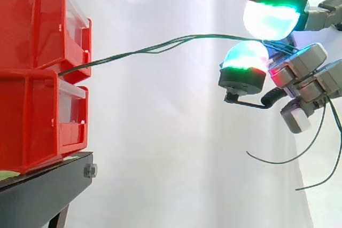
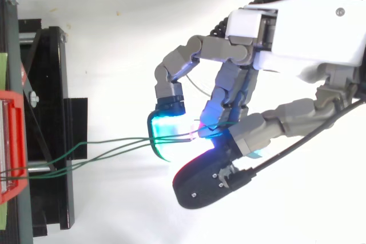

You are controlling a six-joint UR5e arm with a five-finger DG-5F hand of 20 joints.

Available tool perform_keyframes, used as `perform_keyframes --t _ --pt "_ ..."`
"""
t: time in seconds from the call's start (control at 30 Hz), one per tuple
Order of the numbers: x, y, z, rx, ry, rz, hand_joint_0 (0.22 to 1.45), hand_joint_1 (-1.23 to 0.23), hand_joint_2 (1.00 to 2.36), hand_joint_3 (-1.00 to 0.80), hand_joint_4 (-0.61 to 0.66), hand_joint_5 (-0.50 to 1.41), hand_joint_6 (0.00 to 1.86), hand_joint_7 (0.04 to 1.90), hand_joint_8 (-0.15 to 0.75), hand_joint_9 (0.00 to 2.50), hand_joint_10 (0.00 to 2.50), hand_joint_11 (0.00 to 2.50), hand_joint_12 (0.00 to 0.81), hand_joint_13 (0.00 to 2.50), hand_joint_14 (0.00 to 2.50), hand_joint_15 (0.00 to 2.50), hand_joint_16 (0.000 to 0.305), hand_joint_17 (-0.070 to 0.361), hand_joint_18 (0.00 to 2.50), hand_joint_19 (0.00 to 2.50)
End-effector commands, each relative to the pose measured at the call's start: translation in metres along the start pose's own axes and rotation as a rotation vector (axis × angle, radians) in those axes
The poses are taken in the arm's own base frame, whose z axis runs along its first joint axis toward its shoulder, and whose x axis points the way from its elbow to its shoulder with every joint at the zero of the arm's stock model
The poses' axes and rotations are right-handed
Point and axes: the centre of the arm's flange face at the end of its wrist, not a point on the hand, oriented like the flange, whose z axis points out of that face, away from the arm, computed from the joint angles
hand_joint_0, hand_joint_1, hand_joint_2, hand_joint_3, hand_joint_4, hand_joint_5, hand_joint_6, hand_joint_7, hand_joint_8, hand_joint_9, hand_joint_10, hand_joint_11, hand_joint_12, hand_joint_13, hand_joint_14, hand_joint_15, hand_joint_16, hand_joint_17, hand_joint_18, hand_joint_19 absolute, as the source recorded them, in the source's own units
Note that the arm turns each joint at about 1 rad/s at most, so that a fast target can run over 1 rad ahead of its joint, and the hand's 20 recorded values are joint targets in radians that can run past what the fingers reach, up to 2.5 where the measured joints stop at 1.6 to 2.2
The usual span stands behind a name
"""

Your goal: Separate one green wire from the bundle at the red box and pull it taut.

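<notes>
Side view is showing the hand point(image 1: 302, 65) pinching the green wires point(image 1: 123, 55) between two glowing pads point(image 1: 270, 17), one pressing down from above and one pushing up from beneath. The fingers are curling in around the strands, so the hand is gripping rather than resting open. From the pinch the wires are running away from the fingertips across open air to the red box point(image 1: 37, 25), entering at its lower edge, just above a second red bin point(image 1: 37, 121) on the black stand point(image 1: 37, 196). Below the palm, loose wire tails point(image 1: 299, 156) are hanging free.

Top view is showing the same grip: the hand point(image 2: 297, 32) is reaching toward the box, and more than one strand point(image 2: 114, 141) is fanning out between the pads and the red box point(image 2: 11, 141), which is sitting far beyond the fingertips. The strands are lying close together near the pads and spreading apart nearer the box.

Judging by this, the step in hand is the separating itself, and it is looking unfinished, since several strands seem to be sharing the pinch. The span is also bowing gently rather than running straight, so the pull is probably not complete. The next move is likely calling for the pads to let all but one strand slip out, and then for the hand to be drawing back, away from the box, until that single wire is running straight.
</notes>
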Motion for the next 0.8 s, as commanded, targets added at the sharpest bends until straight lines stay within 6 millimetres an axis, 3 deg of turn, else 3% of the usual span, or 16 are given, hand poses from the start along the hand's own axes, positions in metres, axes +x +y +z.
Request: perform_keyframes --t 0.0,0.27,0.43,0.67,0.77 --pt "-0.0028 -0.0005 0.0004 0.0 -0.001 0.005 0.52 -0.72 1.0 -0.5 0.16 -0.21 0.89 1.04 0.283 1.34 0.01 1.66 0.34 1.48 0.02 1.36 0.058 0.13 0.98 0.63" --pt "-0.0079 -0.0008 0.0012 -0.004 -0.007 0.011 0.6 -0.53 1.0 -0.48 0.13 -0.21 0.87 1.1 0.261 1.35 0.01 1.65 0.315 1.47 0.02 1.37 0.055 0.124 0.94 0.67" --pt "-0.0088 -0.0002 0.002 -0.011 -0.009 0.012 0.61 -0.66 1.01 -0.35 0.13 -0.21 0.87 1.14 0.26 1.33 0.01 1.64 0.306 1.46 0.02 1.37 0.055 0.125 0.93 0.67" --pt "-0.0098 -0.0001 0.0023 -0.014 -0.011 0.012 0.62 -0.72 1.0 -0.46 0.14 -0.21 0.88 1.1 0.251 1.32 0.01 1.65 0.303 1.45 0.02 1.37 0.055 0.125 0.93 0.65" --pt "-0.0098 -0.0001 0.0023 -0.014 -0.011 0.012 0.65 -0.74 1.01 -0.4 0.09 -0.21 0.88 1.13 0.253 1.32 0.01 1.65 0.307 1.46 0.03 1.37 0.055 0.123 0.95 0.64"
